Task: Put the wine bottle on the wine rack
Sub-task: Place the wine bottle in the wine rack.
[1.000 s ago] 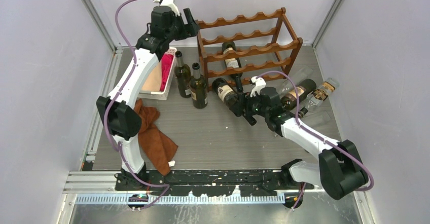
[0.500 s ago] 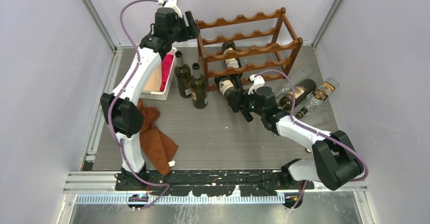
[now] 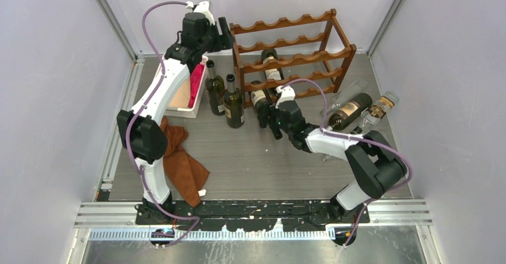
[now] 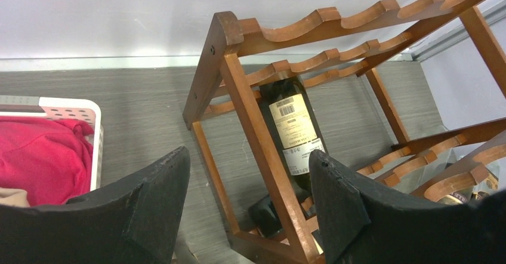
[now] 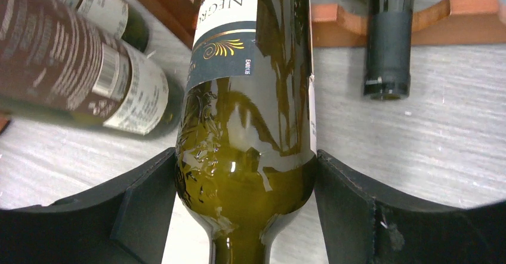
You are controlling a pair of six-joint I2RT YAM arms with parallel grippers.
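Two robot arms are working over a grey table (image 3: 250,162), seen from above and from each wrist. The right gripper (image 5: 244,177) is clamping the wine bottle (image 5: 250,109), a green one with a pale label, by its shoulder. Both pads are pressing on the glass, the neck is running back toward the wrist, and the base is already past the low front rail of the wine rack (image 3: 286,40). The bottle is hanging partly inside the rack and is not yet lying in a cradle. The left gripper (image 4: 249,168) is standing open at the rack's left end, its fingers straddling a wooden upright without clearly touching it. Several things could be going wrong from here. The grip is sitting on the tapering shoulder of smooth glass, so the heavy body could be sagging or slipping free as it is being pushed forward. A stored bottle (image 3: 272,67) is already lying in the rack with its neck poking out just beside the incoming bottle's path. Two standing bottles (image 3: 234,106) are waiting close on the other side, so a sideways drift could be knocking either. With the left jaws not gripping, a push against a rail could be sliding the rack backward.
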